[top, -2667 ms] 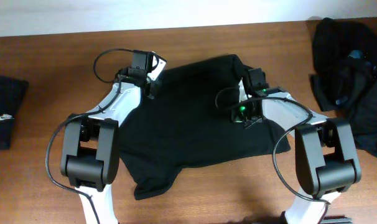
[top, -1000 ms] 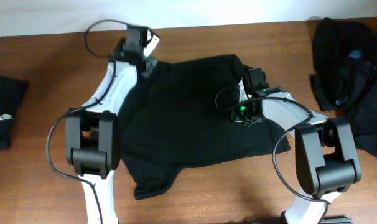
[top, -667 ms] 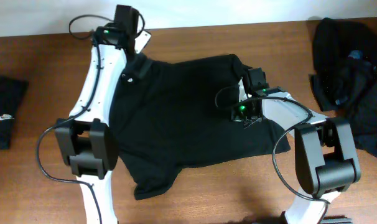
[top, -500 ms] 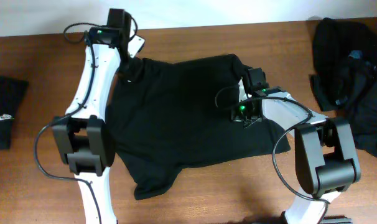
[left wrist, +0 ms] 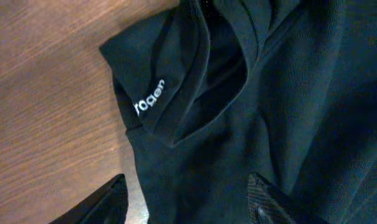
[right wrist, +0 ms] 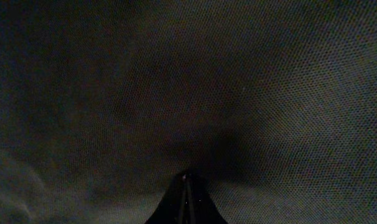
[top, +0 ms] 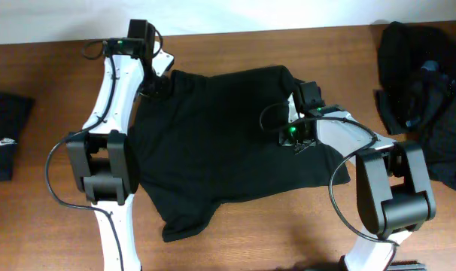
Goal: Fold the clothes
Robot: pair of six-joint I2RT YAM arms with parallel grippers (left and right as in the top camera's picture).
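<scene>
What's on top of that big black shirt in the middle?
The shut right claw presses on the shirt; the open left claw hovers over its collar. Whatever lies under the fabric is hidden.

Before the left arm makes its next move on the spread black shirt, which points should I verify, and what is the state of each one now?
1. Left end effector open: ok, its fingers stand apart.
2. Cloth between those fingers: not ok, the shirt lies below them, and the collar is just ahead.
3. Right end effector shut: ok. Whether it pinches cloth: cannot tell.
4. Shirt flat: not ok, folds show around the collar.
5. Other clothes apart from the shirt: ok, both the pile of black clothes and the folded black garment lie away from it.
</scene>
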